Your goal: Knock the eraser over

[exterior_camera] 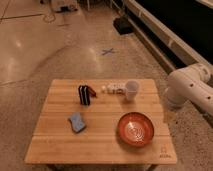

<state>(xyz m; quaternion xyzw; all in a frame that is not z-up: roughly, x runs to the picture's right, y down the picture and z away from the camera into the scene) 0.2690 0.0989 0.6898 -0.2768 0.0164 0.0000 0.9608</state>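
Eraser (84, 95) stands upright on the wooden table (100, 150), in the far half and left of centre. It is a dark block with thin pale stripes. A small dark-red bit sits right against its right side; can't tell if that's a separate item.

Around it:
- Small pale item (113, 90) to the right of the eraser, in the same far row. It lies low, between the eraser and the cup.
- White cup (131, 91) upright, just right of the pale item and about as tall as the eraser.
- Flat blue pad (77, 122) nearer than the eraser and slightly left, apart from it.
- Red-orange bowl (136, 128) in the near-right part of the table, well apart from the eraser.

White robot arm (189, 90) is off the table's right edge, roughly level with the cup. The gripper is out of frame, so can't tell its state. From the arm's side, the cup and then the pale item stand in line before the eraser. The eraser's left and far sides are open tabletop.

On the floor (45, 50) beyond the table is a blue tape cross (107, 51), with a dark object (122, 25) farther back.
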